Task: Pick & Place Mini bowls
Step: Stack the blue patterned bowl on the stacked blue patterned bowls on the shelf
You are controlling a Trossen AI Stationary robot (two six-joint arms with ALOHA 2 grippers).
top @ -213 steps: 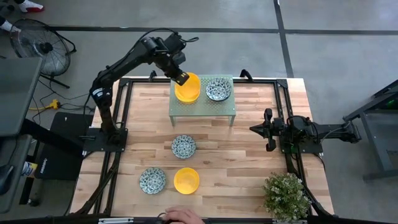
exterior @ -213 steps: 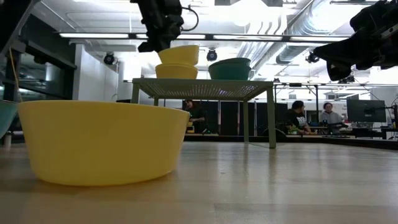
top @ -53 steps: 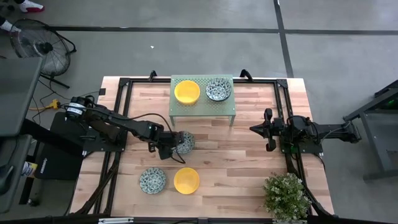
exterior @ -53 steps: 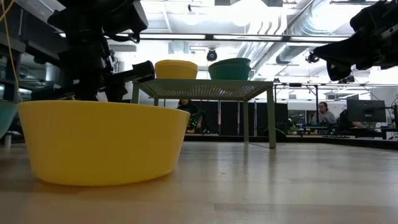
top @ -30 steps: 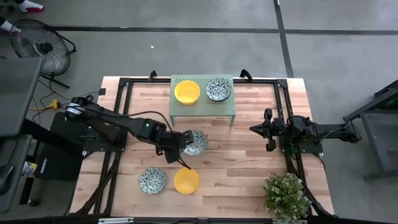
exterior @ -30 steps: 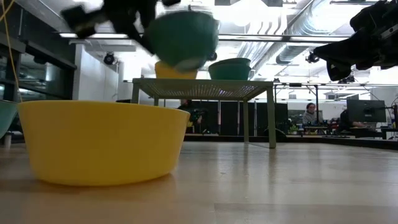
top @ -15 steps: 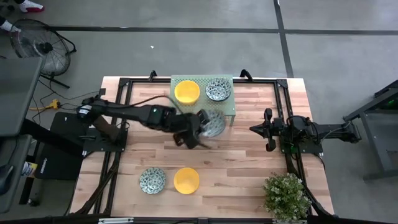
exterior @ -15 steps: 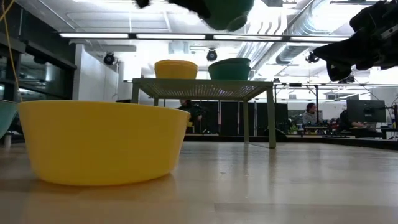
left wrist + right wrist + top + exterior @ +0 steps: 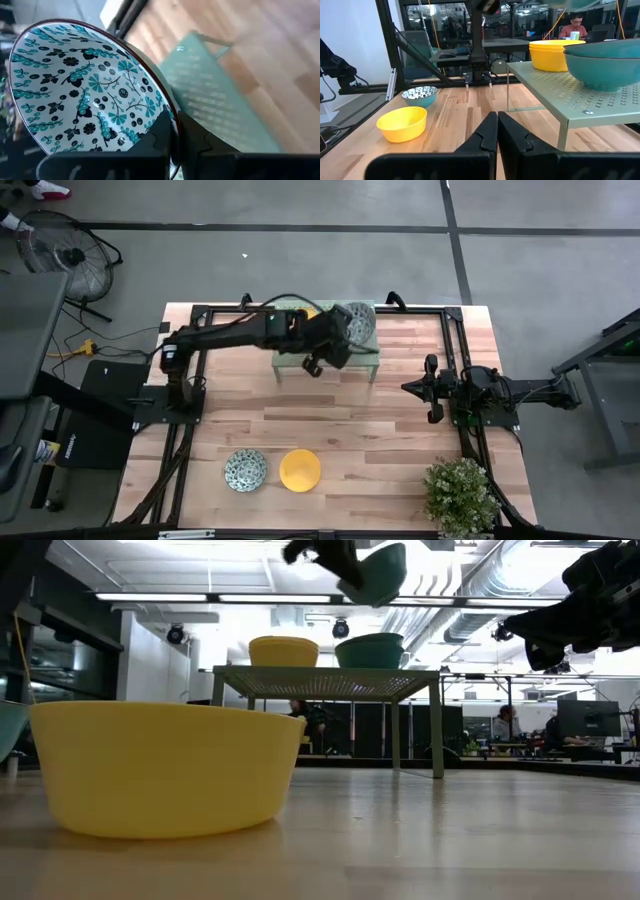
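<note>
Patterned bowl (image 9: 357, 321) clamped by rim in left tool (image 9: 175, 131), airborne over rack (image 9: 370, 356), top centre. Right tool (image 9: 496, 131) together, idle. Two bowls remain on desk (image 9: 400, 450), lower centre.

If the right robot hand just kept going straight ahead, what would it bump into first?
Probably nothing on the table: the shut right gripper points across bare wood, between the yellow bowl and the rack's leg. Farther on stands the left arm's base, though depth is unclear.

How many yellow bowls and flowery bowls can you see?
Yellow: 3 (yellow bowl on table, two yellow bowls on rack)
Flowery: 4 (flowery bowl on table, two flowery bowls on rack, held flowery bowl in left claw)
Total: 7; stacks may hide more.
</note>
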